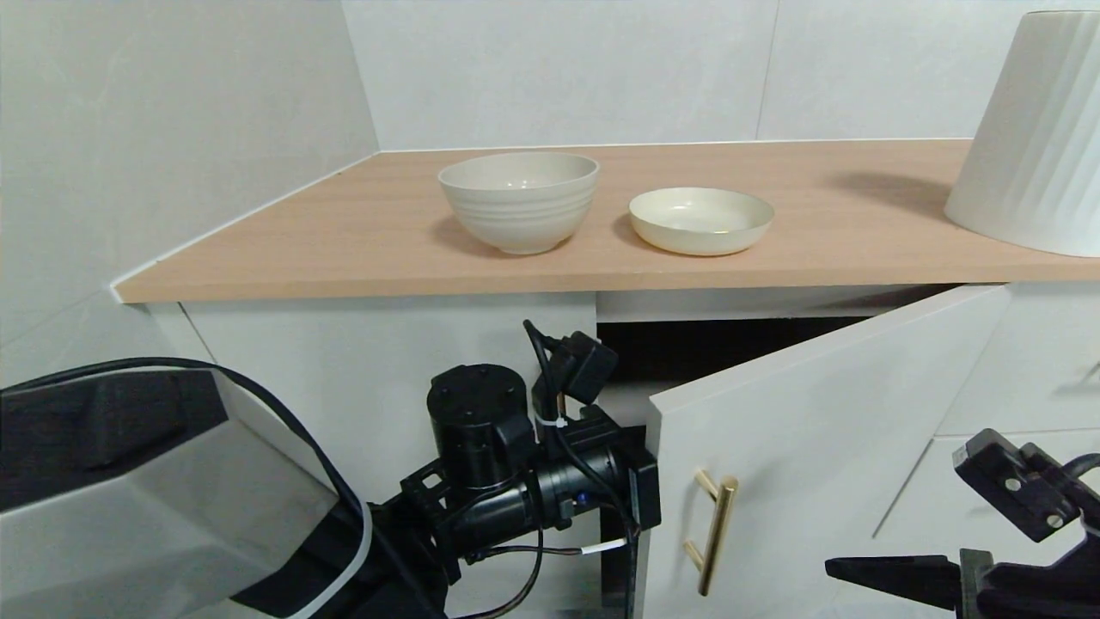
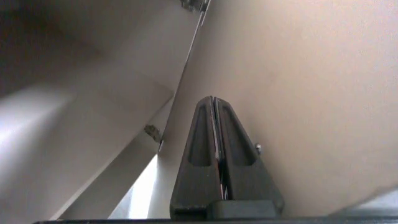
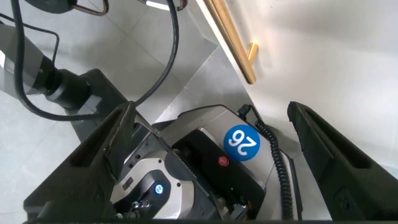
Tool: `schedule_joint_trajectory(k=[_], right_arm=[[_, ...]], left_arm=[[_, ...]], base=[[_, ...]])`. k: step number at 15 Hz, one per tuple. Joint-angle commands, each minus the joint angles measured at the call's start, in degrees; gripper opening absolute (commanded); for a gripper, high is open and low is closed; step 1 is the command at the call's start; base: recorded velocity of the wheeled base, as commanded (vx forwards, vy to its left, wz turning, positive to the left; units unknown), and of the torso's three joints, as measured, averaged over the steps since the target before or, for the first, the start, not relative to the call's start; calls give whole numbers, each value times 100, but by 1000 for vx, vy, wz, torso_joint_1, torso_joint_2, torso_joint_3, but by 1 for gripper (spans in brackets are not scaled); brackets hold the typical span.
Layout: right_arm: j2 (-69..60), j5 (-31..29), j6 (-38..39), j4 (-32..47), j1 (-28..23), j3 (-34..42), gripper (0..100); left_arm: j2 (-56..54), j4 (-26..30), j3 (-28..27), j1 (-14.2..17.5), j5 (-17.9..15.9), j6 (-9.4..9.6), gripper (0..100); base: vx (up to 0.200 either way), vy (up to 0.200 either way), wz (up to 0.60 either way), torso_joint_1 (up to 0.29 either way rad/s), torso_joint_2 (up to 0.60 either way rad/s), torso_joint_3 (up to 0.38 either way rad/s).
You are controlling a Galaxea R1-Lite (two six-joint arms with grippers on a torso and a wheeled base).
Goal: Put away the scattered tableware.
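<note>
My left jaws are clenched; the fingers press flat together with nothing between them, lying close along a pale panel. In the head view my left arm ends at the free edge of the cabinet door; the jaws themselves are hidden behind that edge.

My right jaws are released; the fingers are spread wide and hold nothing; they hang low in front of the cabinet, to the right of the door and apart from its brass handle.

Door: ajar, swung out below the desk; a dark opening shows behind its top edge.

Bowl: ribbed, off-white, upright on the desk.

Dish: shallow, cream, upright; just beside the bowl on its right, not touching; it stands above the opening.

Lampshade: white, pleated; at the desk's right end, well apart from the dish.
</note>
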Motion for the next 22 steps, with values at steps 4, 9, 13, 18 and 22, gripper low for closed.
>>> schedule_joint_trajectory(k=[4, 9, 13, 18, 22], right_arm=[[16, 29, -1, -1, 15, 33, 100], [7, 29, -10, -1, 24, 50, 100], [16, 47, -124, -1, 32, 85, 100], [7, 47, -133, -1, 32, 85, 100], [16, 47, -133, -1, 59, 85, 100]], left_arm=[[56, 0, 18, -61, -3, -3, 0], [302, -35, -105, -78, 5, -3, 0], [654, -35, -448, -78, 14, -3, 0], [689, -26, -509, -96, 14, -3, 0], [751, -17, -562, -113, 14, -3, 0]], base=[[-200, 0, 0, -4, 4, 5], [-80, 0, 0, 1, 2, 0], [0, 0, 0, 0, 0, 0], [-120, 0, 0, 5, 1, 1], [-100, 0, 0, 1, 0, 1]])
